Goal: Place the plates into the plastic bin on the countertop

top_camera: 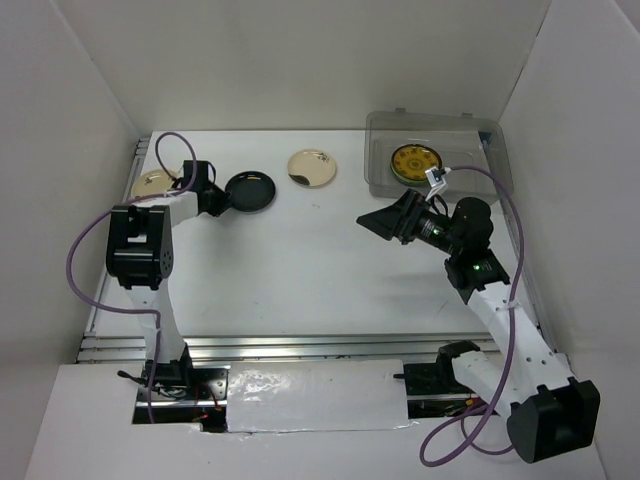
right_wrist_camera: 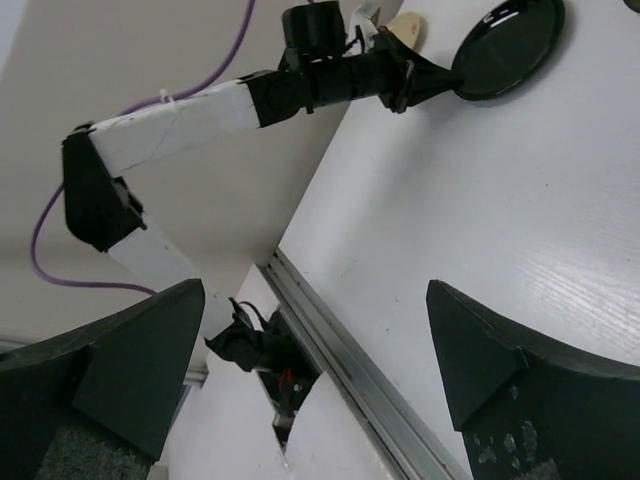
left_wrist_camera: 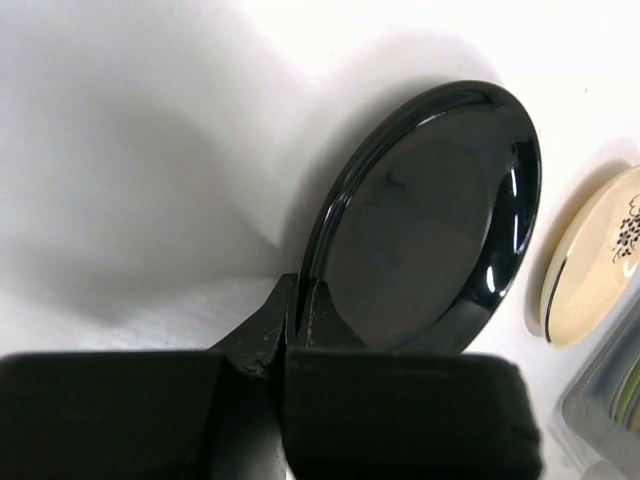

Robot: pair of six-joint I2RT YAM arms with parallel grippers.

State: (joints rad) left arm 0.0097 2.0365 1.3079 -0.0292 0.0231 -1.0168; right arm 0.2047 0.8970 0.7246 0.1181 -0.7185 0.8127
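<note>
- My left hand (left_wrist_camera: 295,310) is pinching the rim of the black plate (top_camera: 250,191), far left on the table (top_camera: 320,270) and well apart from the bin (top_camera: 376,170).
- My right hand (top_camera: 380,222) is spread and holds nothing, just near of the bin.
- Done: the mustard plate (top_camera: 413,160) lies in the bin.
- Left, as I judge: the black plate, the cream plate (top_camera: 312,167) and the second cream plate (top_camera: 155,182).

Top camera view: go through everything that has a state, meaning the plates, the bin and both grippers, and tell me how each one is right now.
Left gripper: shut on the rim of the black plate.
Black plate: held, tilted.
Right gripper: open, empty.
Plastic bin: uncovered, stacked plates inside.
Mustard plate: flat in the bin.
Cream plate: flat on the countertop, untouched.
Second cream plate: on the countertop, partly hidden by the left arm.
</note>
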